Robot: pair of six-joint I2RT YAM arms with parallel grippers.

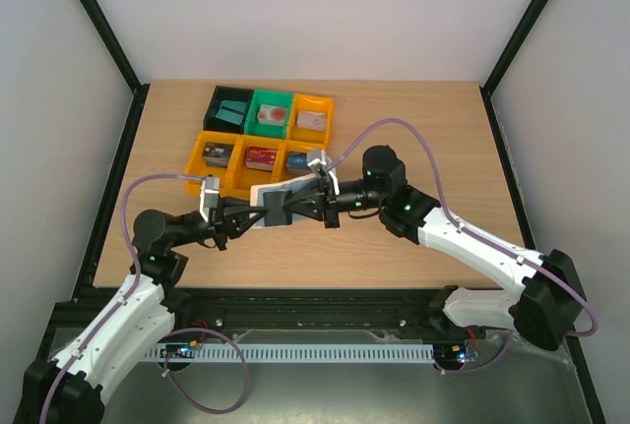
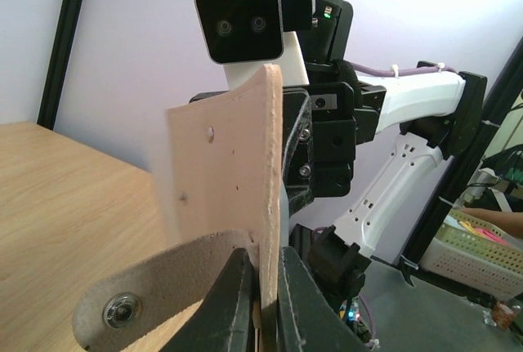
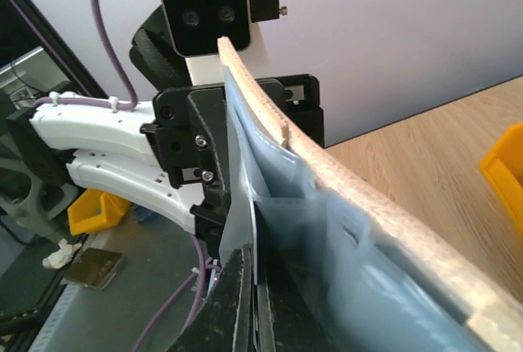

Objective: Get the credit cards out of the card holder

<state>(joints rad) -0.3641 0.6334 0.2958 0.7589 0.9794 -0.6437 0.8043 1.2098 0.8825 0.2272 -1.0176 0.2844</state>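
Orange, green and black bins (image 1: pixel 315 100) sit on the wooden table (image 1: pixel 423 149).

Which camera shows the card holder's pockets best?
The right wrist view: the card holder is close up, with its grey-blue pockets facing the camera. The left wrist view shows only the card holder's tan outside. In the top view the card holder is tiny and partly hidden by the grippers.

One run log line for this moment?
left gripper: shut on card holder | right gripper: shut on its grey-blue inside | status: held by both
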